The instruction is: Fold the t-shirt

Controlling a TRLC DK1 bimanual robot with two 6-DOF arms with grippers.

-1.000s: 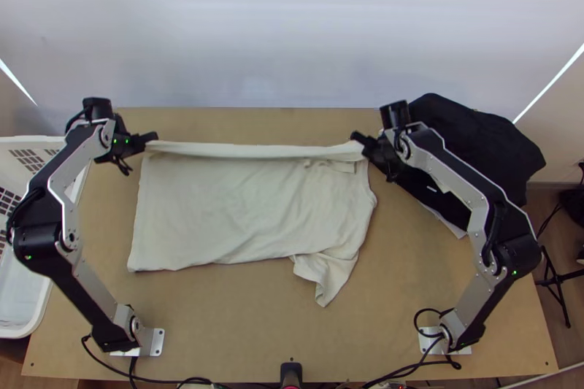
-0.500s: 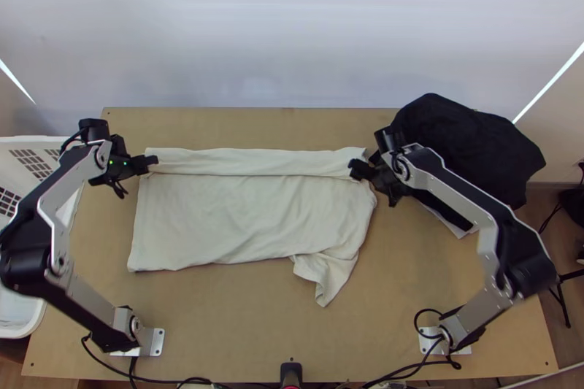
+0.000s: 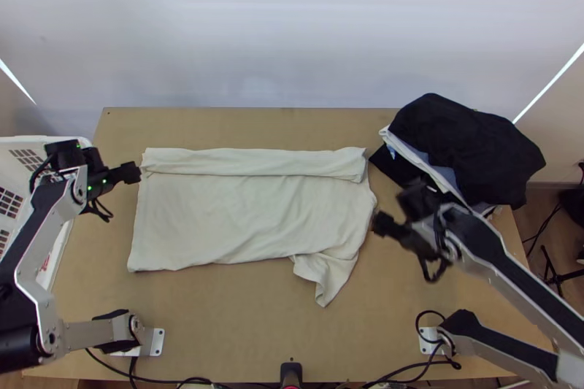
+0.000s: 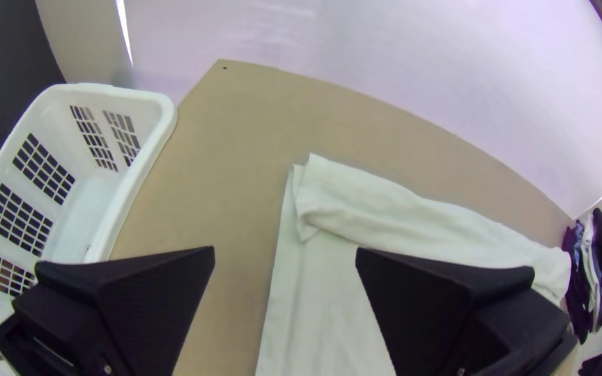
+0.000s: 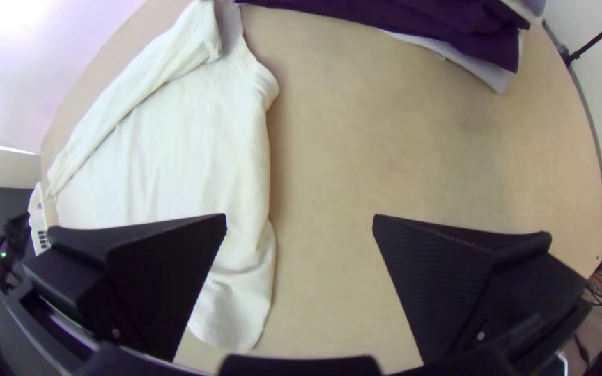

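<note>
My left gripper [image 4: 286, 248] and right gripper [image 5: 299, 216] gape empty either side of the t-shirt [image 3: 248, 206] mid-frame, and the right, its height hard to judge, could snag the sleeve [image 3: 326, 277], skewing the fold [image 3: 255, 161].

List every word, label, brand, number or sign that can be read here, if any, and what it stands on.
Readable text: none.
T-shirt: no lettering to be seen on the cloth that shows.
White basket: a small red mark at it, too small to tell whether it is print.
</note>
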